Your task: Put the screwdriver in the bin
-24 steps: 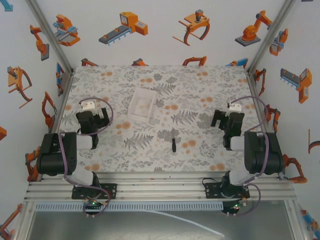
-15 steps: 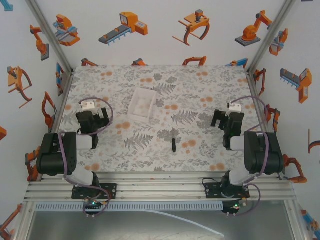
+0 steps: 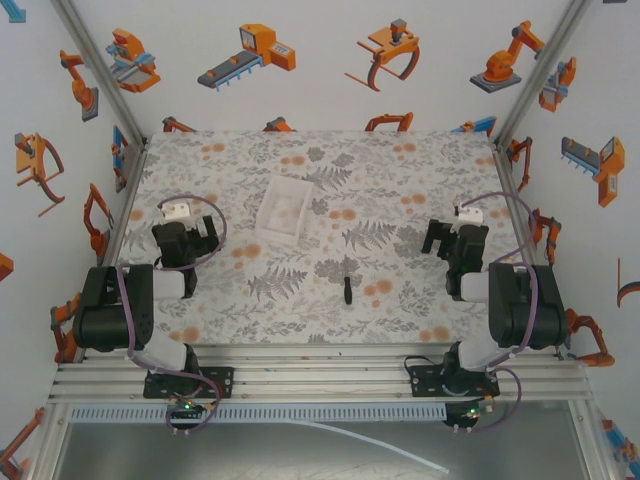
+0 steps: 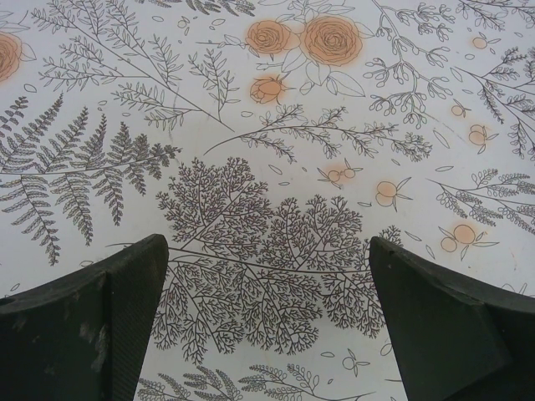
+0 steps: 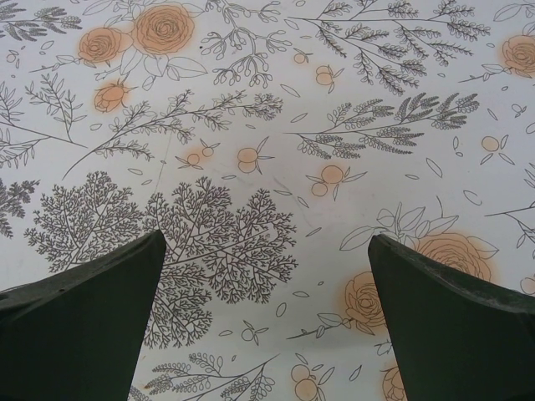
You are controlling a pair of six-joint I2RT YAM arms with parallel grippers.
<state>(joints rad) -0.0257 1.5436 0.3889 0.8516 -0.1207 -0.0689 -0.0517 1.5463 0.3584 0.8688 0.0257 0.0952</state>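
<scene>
The small black-handled screwdriver (image 3: 346, 284) lies on the floral table near the middle front, shaft pointing away from the arms. The white translucent bin (image 3: 284, 207) sits up and left of it, with nothing inside. My left gripper (image 3: 187, 237) rests at the left side of the table, its jaws wide apart over bare cloth (image 4: 267, 251). My right gripper (image 3: 443, 236) rests at the right side, also open with nothing between its fingers (image 5: 267, 246). Both grippers are well apart from the screwdriver and the bin.
A floral cloth (image 3: 400, 180) covers the table. White walls with orange robot pictures (image 3: 250, 55) close in the back and sides, with metal frame posts (image 3: 100, 70) at the corners. The aluminium rail (image 3: 320, 380) holding the arm bases runs along the near edge.
</scene>
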